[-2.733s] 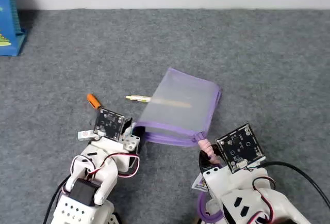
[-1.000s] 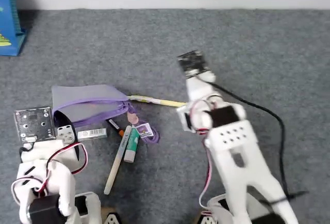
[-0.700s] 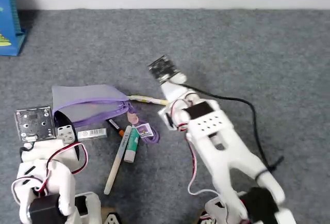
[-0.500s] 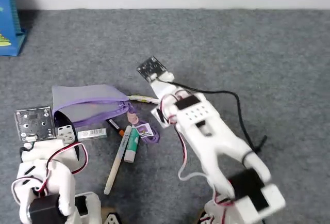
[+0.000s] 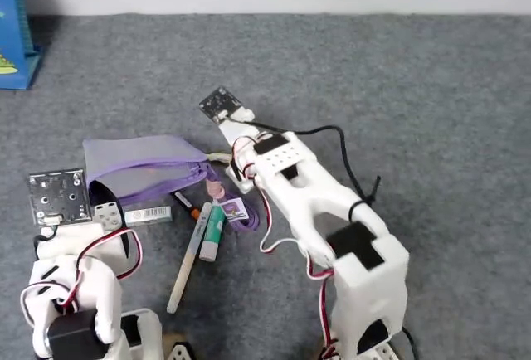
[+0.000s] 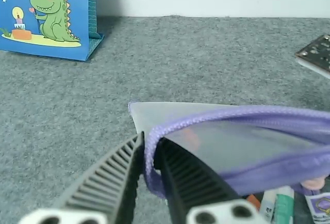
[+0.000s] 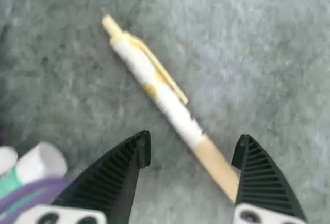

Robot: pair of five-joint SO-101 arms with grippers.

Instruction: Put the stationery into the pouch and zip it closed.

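Observation:
A purple mesh pouch (image 5: pixel 141 165) lies on the grey carpet, its mouth toward the left arm. My left gripper (image 5: pixel 101 202) is shut on the pouch's zip rim (image 6: pixel 150 154). Loose stationery lies beside the mouth: a labelled eraser (image 5: pixel 148 214), a dark marker (image 5: pixel 184 202), a green-and-white glue stick (image 5: pixel 213 229) and a long cream pen (image 5: pixel 187 262). A yellow-and-white pen (image 7: pixel 160 97) lies flat on the carpet. My right gripper (image 7: pixel 192 140) hangs open just above it, one finger on each side. In the high view the right arm covers most of this pen (image 5: pixel 217 158).
A purple strap with a tag (image 5: pixel 236 211) trails from the pouch's zip end, close to the right gripper. A blue gift bag (image 6: pixel 49 17) stands at the far left by the white wall. The right arm's black cable (image 5: pixel 348 173) loops over the carpet.
The right arm has swung left along the yellow pen toward the pouch and now hangs over the pen's yellow half. The left arm has moved up and to the left, holding the pouch.

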